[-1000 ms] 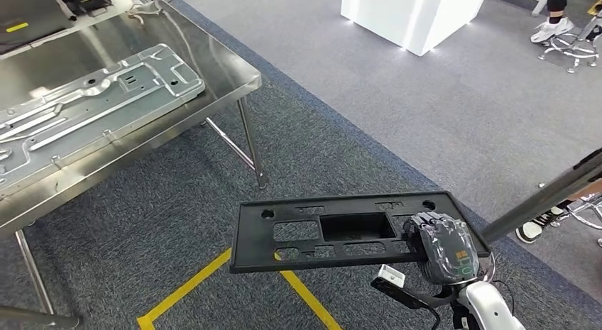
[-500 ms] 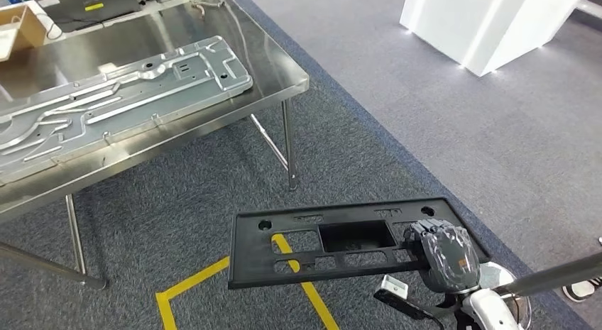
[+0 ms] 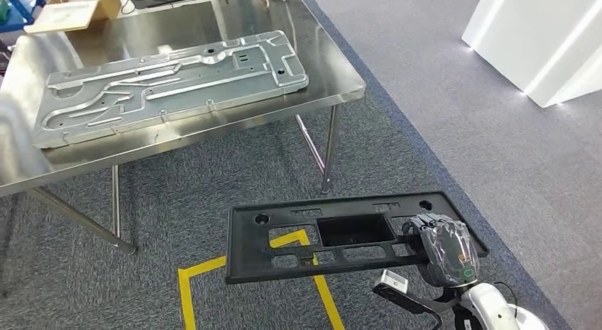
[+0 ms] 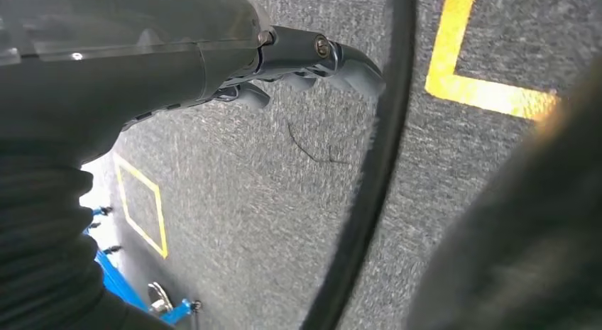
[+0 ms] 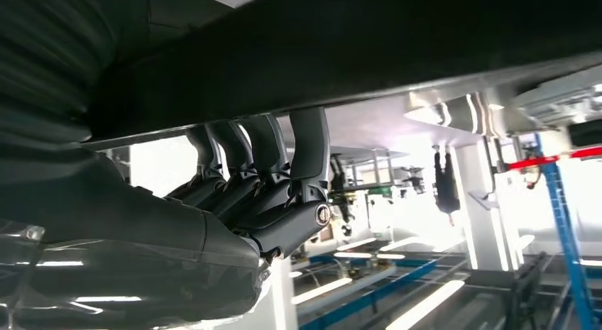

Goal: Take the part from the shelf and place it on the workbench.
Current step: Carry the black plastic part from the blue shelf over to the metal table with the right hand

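A flat black plastic part point(image 3: 245, 246) with several cut-outs is held level above the carpet, low in the head view. My right hand point(image 3: 444, 253) grips its right end, fingers wrapped over the edge. The right wrist view shows those fingers point(image 5: 284, 174) hooked over the dark part from above. The steel workbench point(image 3: 334, 78) stands ahead and to the left, beyond the part. My left hand point(image 4: 213, 53) hangs over the carpet and holds nothing.
A large stamped silver metal panel point(image 3: 170, 81) covers most of the workbench top. A cardboard box point(image 3: 74, 7) sits at its far left. Yellow floor tape point(image 3: 188, 294) runs under the part. A white block point(image 3: 546, 39) stands at the far right.
The camera has swung, so the workbench now sits further right and more fully in view. The black part stays in my right hand, at the same place before me.
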Robot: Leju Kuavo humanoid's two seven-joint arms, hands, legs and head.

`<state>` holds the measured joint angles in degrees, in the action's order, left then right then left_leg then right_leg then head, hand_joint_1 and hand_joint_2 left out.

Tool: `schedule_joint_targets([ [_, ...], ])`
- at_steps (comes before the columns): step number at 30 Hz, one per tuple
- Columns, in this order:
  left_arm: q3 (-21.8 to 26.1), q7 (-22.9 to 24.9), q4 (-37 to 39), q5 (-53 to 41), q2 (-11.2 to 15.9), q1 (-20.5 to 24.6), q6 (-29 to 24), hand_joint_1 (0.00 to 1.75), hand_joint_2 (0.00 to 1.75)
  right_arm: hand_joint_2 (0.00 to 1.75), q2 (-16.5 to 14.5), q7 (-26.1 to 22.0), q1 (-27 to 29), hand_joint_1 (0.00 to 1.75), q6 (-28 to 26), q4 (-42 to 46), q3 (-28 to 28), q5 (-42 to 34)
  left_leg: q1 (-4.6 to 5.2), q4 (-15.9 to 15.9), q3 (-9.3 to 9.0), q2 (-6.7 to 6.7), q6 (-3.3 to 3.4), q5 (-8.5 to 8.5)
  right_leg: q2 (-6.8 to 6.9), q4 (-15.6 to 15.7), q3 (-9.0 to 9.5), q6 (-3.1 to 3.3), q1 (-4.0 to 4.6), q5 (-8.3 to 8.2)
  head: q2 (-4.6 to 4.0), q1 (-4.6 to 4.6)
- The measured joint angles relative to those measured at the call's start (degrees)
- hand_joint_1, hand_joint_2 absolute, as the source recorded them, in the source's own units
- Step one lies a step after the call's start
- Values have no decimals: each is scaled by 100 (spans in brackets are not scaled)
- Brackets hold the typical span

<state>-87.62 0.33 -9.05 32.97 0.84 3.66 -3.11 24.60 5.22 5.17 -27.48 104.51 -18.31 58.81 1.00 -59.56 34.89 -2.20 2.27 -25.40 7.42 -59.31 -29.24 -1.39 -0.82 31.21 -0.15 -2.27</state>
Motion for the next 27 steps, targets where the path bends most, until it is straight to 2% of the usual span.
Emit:
schedule_joint_targets([
  [2, 0, 0, 0, -2, -1, 12, -1, 0, 175, 175, 2, -4, -25, 159, -18, -7, 2, -6, -44, 125, -113, 131, 61, 48, -316, -285, -80, -38, -19, 175, 0, 2],
  [3, 0, 1, 0, -3, -1, 23, 1, 0, 175, 175, 3, -5, -27, 159, -28, -15, 2, -11, -44, 146, -134, 196, 77, 57, -522, -607, -245, -44, -34, 311, 0, 3],
  [4, 0, 1, 0, -5, -1, 36, 2, 0, 175, 175, 4, -4, -21, 159, -38, -26, 2, -16, -48, 150, -140, 267, 95, 62, -645, -981, -472, -50, -41, 443, 0, 3],
  [5, 0, 1, 0, -10, -1, 44, 4, 0, 175, 175, 5, -3, -13, 159, -40, -43, 2, -20, -48, 146, -142, 350, 99, 60, -697, -1291, -688, -61, -44, 510, 0, 3],
  [6, 0, 1, 0, -18, 0, 46, 6, 0, 175, 175, 4, -2, -8, 159, -41, -61, 1, -21, -48, 138, -149, 438, 99, 51, -716, -1456, -843, -74, -48, 477, 0, 3],
  [7, 0, -2, 0, -29, 0, 45, 7, 0, 175, 175, 4, -3, -6, 159, -43, -77, 1, -21, -50, 126, -159, 524, 94, 37, -725, -1411, -899, -86, -55, 329, 0, 3],
  [8, 0, -5, 0, -41, -1, 42, 8, 0, 175, 175, 3, -5, -6, 159, -45, -87, 1, -22, -53, 107, -174, 608, 81, 18, -753, -1174, -856, -97, -66, 98, 0, 3],
  [9, -1, -9, 0, -51, -2, 40, 8, 0, 175, 175, 3, -7, -7, 159, -47, -92, 1, -24, -59, 80, -176, 686, 61, -8, -864, -819, -754, -106, -89, -148, 0, 4],
  [10, -2, -14, 0, -61, -2, 43, 8, 0, 175, 175, 3, -8, -7, 159, -52, -95, 1, -27, -52, 31, -161, 762, 32, -38, -1012, -475, -643, -108, -114, -315, 0, 3],
  [11, -4, -20, 0, -68, -2, 50, 9, 0, 175, 175, 3, -7, -2, 159, -60, -98, 2, -31, -53, -5, -134, 837, 1, -60, -1137, -233, -565, -101, -130, -406, 0, 3],
  [12, -7, -26, 0, -78, -2, 54, 10, 0, 175, 175, 3, -4, 7, 159, -68, -101, 3, -34, -54, -31, -97, 903, -32, -76, -1227, -103, -527, -84, -134, -417, 0, 2],
  [13, -11, -35, 0, -89, -1, 53, 13, 0, 175, 175, 4, -4, 18, 159, -76, -103, 5, -34, -57, -41, -66, 971, -66, -81, -1217, -79, -516, -56, -123, -387, 0, 2],
  [14, -15, -46, 0, -99, 0, 44, 18, 0, 175, 175, 4, -4, 28, 159, -81, -104, 7, -33, -71, -29, -49, 1033, -98, -81, -1148, -75, -508, -17, -126, -383, 0, 2],
  [15, -20, -58, 0, -107, 3, 31, 22, 0, 175, 175, 4, -7, 33, 159, -85, -104, 8, -32, -73, -51, -42, 1006, -129, -96, -1077, -54, -486, 24, -131, -380, 0, 2],
  [16, -24, -71, 0, -111, 6, 25, 31, 0, 175, 175, 3, -9, 39, 159, -93, -103, 9, -31, -71, -138, -9, 891, -162, -153, -1002, -33, -458, 67, -140, -378, 0, 2],
  [17, -28, -80, 0, -115, 8, 28, 39, 0, 175, 175, 2, -9, 49, 159, -104, -102, 10, -31, -72, -331, 72, 720, -195, -265, -919, -13, -429, 106, -149, -374, 0, 1],
  [18, -33, -89, 0, -117, 9, 37, 45, 0, 175, 175, 2, -9, 62, 159, -117, -101, 14, -32, -80, -626, 209, 520, -225, -420, -836, -6, -404, 131, -138, -361, 0, 1],
  [19, -38, -97, 0, -122, 8, 50, 54, 0, 175, 175, 1, -8, 81, 159, -128, -101, 17, -32, -95, -986, 396, 382, -255, -593, -756, -5, -386, 148, -128, -344, 0, 0],
  [20, -46, -108, 0, -126, 8, 61, 58, 0, 175, 175, 1, -8, 100, 159, -135, -101, 19, -32, -119, -1325, 578, 317, -279, -724, -686, -7, -372, 151, -120, -326, 0, 0],
  [21, -57, -122, 0, -129, 8, 63, 63, 0, 175, 175, 1, -8, 115, 159, -140, -102, 21, -31, -140, -1529, 696, 284, -298, -765, -624, -8, -357, 145, -116, -309, 0, 0],
  [22, -68, -138, 0, -132, 8, 59, 68, 0, 175, 175, 1, -1, 130, 159, -143, -102, 24, -26, -156, -1526, 710, 267, -310, -693, -575, -9, -338, 134, -115, -290, 0, -1],
  [23, -79, -151, 0, -132, 9, 51, 69, 0, 175, 175, 1, 10, 148, 159, -145, -98, 31, -20, -167, -1307, 608, 253, -311, -525, -537, -9, -312, 118, -116, -271, 0, -1],
  [25, -91, -168, 0, -131, 13, 34, 66, 0, 175, 175, 1, 53, 183, 159, -146, -72, 60, -2, -164, -538, 218, 216, -281, -152, -473, -8, -256, 80, -111, -230, 0, 0],
  [26, -95, -173, 0, -130, 16, 30, 63, 0, 175, 175, 1, 73, 196, 159, -147, -55, 77, 8, -150, -252, 71, 200, -253, -55, -456, -6, -238, 55, -105, -215, 0, 0],
  [27, -98, -178, 0, -131, 17, 29, 61, 0, 175, 175, 2, 90, 205, 159, -148, -38, 93, 16, -133, -95, -7, 187, -225, -27, -446, -1, -228, 25, -98, -205, 0, 1],
])
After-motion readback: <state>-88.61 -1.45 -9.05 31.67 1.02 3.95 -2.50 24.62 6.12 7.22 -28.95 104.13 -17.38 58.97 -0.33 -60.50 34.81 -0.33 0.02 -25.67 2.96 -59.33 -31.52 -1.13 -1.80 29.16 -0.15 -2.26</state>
